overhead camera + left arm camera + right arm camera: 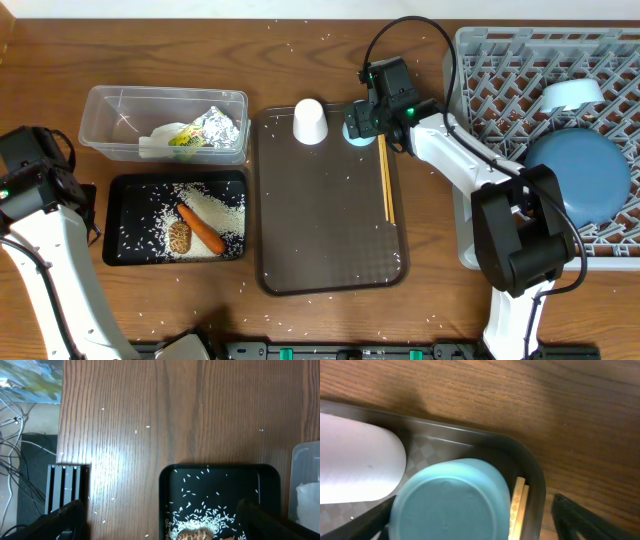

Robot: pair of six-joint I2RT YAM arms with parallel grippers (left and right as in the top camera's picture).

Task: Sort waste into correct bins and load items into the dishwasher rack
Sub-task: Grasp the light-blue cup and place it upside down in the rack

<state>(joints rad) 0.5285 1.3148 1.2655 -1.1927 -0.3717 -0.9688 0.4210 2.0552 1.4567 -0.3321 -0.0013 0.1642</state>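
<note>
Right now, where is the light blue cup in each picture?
Overhead: light blue cup at the brown tray's top edge.
Left wrist: not in it.
Right wrist: the cup sits bottom middle, close up.
Shared landmark: the white cup beside it.

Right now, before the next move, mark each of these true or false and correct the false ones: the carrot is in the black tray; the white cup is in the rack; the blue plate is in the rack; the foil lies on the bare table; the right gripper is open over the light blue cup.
1. The carrot lies in the black tray. True.
2. The white cup stands in the dishwasher rack. False: it sits upside down on the brown serving tray.
3. The dark blue plate is in the rack. True.
4. The foil lies on the bare table. False: it is in the clear container.
5. The right gripper hangs over the light blue cup, jaws open. True.
</note>
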